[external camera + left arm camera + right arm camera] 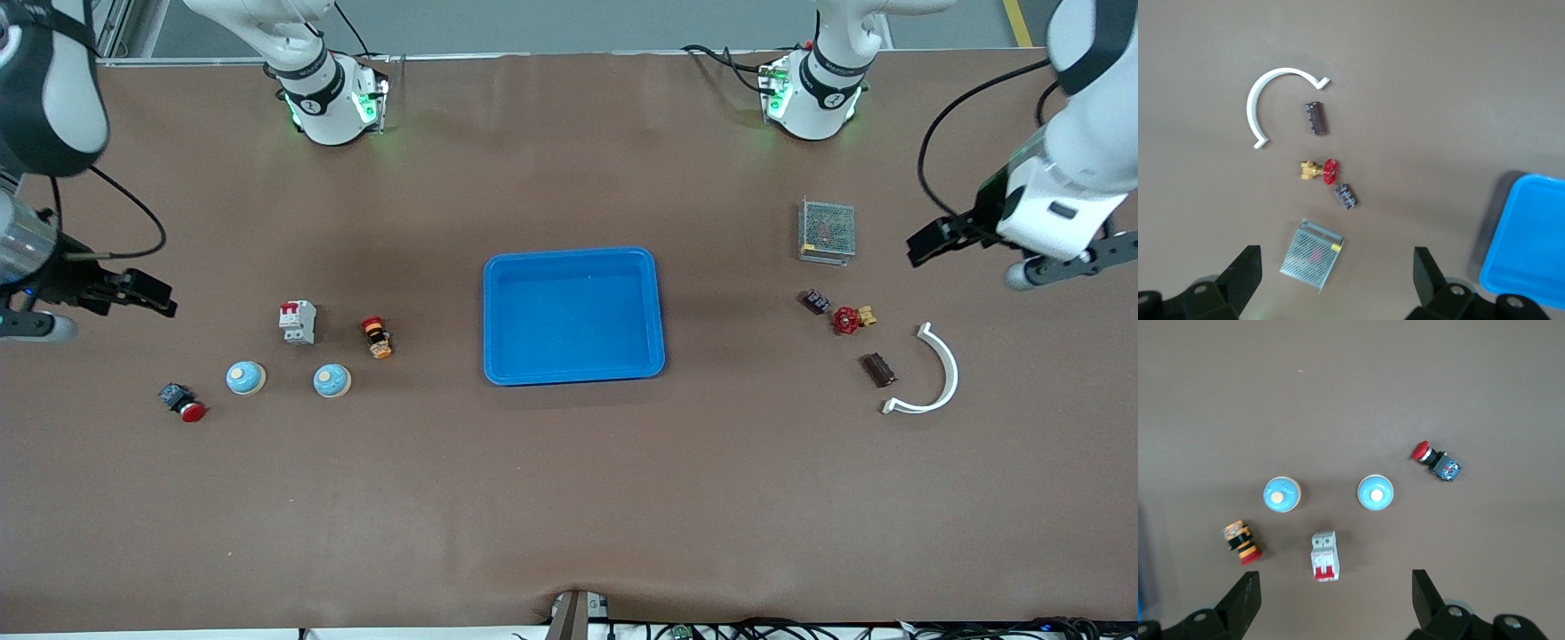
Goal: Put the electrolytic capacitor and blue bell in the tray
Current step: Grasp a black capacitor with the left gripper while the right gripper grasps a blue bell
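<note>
Left gripper (1336, 252) up in the air over the mesh box (827, 229), fingers spread as wide as can be, holding nothing. Right gripper (1335, 577) up over the white switch (299, 322), just as wide open, holding nothing too. Probably moving high like this to look down and choose.

Brown table (569, 498) under it all.

Bright blue tray (573, 256) flat in the middle of the table, between the two heaps of small things. Nothing in it yet. A good spot, easy for both arms to reach.

White curved piece (949, 369) toward the left arm's end, lying flat. Mesh box farther from the front camera than that.

White switch toward the right arm's end. Two blue bells, round side up: first bell (245, 378) and second bell (332, 380), both nearer the front camera than the switch, a little apart. Either one fine to grab from the top. Striped part (377, 338) beside the switch, on its side. Red button (183, 403) near the first bell.

Red valve (849, 319) near the mesh box, with two dark blocks, one (815, 301) just beside it and the other (877, 369) nearer the front camera. Capacitor hard to pick out; maybe one of those dark blocks, still on the table.
</note>
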You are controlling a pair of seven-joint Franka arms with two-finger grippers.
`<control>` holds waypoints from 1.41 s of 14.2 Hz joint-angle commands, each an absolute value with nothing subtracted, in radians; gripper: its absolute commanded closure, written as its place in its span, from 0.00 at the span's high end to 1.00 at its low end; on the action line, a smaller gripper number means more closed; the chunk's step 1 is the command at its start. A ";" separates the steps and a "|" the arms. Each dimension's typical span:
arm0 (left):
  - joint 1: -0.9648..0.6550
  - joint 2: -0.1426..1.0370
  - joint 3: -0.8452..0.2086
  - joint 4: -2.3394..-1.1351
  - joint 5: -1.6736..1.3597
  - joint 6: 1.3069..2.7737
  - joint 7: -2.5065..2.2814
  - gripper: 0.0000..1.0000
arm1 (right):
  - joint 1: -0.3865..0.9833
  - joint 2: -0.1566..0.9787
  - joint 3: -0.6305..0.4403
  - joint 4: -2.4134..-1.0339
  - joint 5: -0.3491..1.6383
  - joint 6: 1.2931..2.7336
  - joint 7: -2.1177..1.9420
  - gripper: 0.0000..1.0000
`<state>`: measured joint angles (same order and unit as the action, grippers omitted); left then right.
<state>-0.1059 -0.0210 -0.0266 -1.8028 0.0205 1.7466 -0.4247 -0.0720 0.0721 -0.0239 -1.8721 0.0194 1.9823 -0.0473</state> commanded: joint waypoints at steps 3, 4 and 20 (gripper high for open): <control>-0.103 -0.097 -0.040 -2.081 0.028 1.985 -0.550 1.00 | -0.071 0.142 -0.015 -1.962 0.089 2.124 -0.040 1.00; -0.103 -0.104 -0.044 -2.136 0.028 2.038 -0.584 1.00 | -0.071 0.165 -0.015 -1.962 0.115 2.138 -0.040 1.00; -0.078 0.138 -0.048 -2.470 0.026 2.571 -0.859 0.85 | 0.095 0.455 -0.015 -2.089 0.135 2.707 0.190 1.00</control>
